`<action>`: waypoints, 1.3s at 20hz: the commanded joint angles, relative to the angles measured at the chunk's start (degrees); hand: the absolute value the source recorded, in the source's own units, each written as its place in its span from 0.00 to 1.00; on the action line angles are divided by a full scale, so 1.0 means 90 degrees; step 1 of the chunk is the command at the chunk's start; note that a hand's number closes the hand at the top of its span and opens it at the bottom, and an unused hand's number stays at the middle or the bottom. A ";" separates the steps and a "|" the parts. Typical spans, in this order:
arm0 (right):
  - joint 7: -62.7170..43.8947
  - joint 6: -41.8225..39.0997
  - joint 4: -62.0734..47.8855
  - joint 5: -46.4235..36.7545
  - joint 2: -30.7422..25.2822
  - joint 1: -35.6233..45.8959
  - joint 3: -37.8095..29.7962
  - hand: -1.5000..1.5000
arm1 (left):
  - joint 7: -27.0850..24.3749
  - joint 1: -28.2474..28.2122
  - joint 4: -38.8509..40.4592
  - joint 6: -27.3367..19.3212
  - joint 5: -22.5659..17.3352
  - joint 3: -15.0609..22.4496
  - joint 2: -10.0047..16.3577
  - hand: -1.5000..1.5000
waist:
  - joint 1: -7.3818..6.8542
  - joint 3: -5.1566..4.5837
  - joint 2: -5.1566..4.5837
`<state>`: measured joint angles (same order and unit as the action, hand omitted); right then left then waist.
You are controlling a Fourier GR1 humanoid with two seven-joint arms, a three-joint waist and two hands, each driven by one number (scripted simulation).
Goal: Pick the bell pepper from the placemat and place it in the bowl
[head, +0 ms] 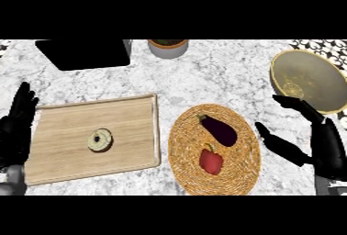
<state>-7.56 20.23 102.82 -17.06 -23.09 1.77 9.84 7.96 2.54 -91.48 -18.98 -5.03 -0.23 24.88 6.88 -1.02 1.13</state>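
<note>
You find the pepper [210, 161] on the near part of the placemat [184, 151], beside the eggplant [219, 130]. The right hand [327, 146] is right of the placemat, fingers spread, holding nothing, with the bowl [311, 73] beyond it. The left hand [17, 128] rests open at the left edge.

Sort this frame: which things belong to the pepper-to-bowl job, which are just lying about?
Job: bell pepper, placemat under it, bowl, open right hand beside the placemat.
Lying about: eggplant on the placemat, wooden board, ring-shaped pastry on it, black box, grey pot, resting left hand.
</note>
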 commanded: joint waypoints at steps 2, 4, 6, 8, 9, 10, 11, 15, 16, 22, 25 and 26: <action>-0.0638 0.1607 0.0264 -0.1568 0.0285 -0.1543 -0.0157 0.00 | 0.0032 -0.0189 -0.0092 0.0152 -0.0227 -0.0097 0.0008 0.50 | 0.0203 0.0061 0.0090; -0.0652 0.1900 0.0688 -0.2298 0.0494 -0.2192 0.0349 0.00 | 0.0032 -0.0262 -0.0181 0.0230 -0.0260 -0.0084 0.0040 0.50 | 0.0084 0.0058 0.0090; -0.0625 0.2338 0.0859 -0.3003 0.0926 -0.2834 0.0880 0.00 | 0.0020 -0.0073 -0.0112 0.0322 -0.0306 -0.0047 0.0020 0.50 | 0.0023 0.0066 0.0009; -0.0701 0.2595 0.1252 -0.3648 0.1107 -0.3547 0.1223 0.00 | -0.0055 -0.0180 -0.0094 0.0371 -0.0321 -0.0126 0.0086 0.50 | -0.0034 0.0059 0.0012; -0.0981 0.2674 0.1415 -0.4060 0.1278 -0.3817 0.1320 0.00 | 0.0009 -0.0152 -0.0224 0.0467 -0.0398 -0.0125 0.0126 0.50 | -0.0168 0.0062 -0.0011; -0.1050 0.2733 0.1653 -0.4362 0.1338 -0.4276 0.1445 0.00 | 0.0054 -0.0038 -0.0090 0.0395 -0.0304 -0.0078 0.0089 0.50 | -0.0136 0.0067 -0.0040; -0.1151 0.2943 0.1787 -0.4753 0.1690 -0.4439 0.1649 0.00 | -0.0194 -0.0063 0.0025 0.0544 -0.0339 -0.0017 0.0030 0.50 | -0.0216 0.0064 -0.0066; -0.1773 0.2523 0.2489 -0.6456 0.2475 -0.5243 0.2306 0.00 | -0.0014 0.0428 0.0129 0.0671 -0.0391 -0.0007 0.0037 0.50 | -0.0480 0.0079 -0.0132; -0.2050 0.1963 0.3013 -0.6766 0.2519 -0.5278 0.2344 0.00 | 0.0067 0.0459 0.0082 0.0744 -0.0453 0.0036 0.0004 0.50 | -0.0561 0.0079 -0.0139; -0.3384 -0.0361 0.4382 -0.8049 0.2555 -0.5158 0.3179 0.00 | 0.0074 0.0502 -0.0023 0.0702 -0.0293 0.0132 -0.0103 0.50 | -0.0771 0.0085 -0.0152; -0.3727 -0.1677 0.4230 -0.8182 0.2560 -0.4977 0.3228 0.00 | -0.0043 0.0716 0.0305 0.0790 -0.0264 0.0149 -0.0118 0.50 | -0.0835 0.0078 -0.0220; -0.4096 -0.2057 0.4372 -0.8142 0.2561 -0.4771 0.3227 0.00 | -0.0147 0.0735 0.0386 0.0937 -0.0369 0.0078 -0.0072 0.50 | -0.0885 0.0076 -0.0243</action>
<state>-38.14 14.21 139.13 -87.43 -0.53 -43.05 37.10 7.47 7.70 -89.79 -12.16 -7.65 1.11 23.79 -0.02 -0.31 -0.54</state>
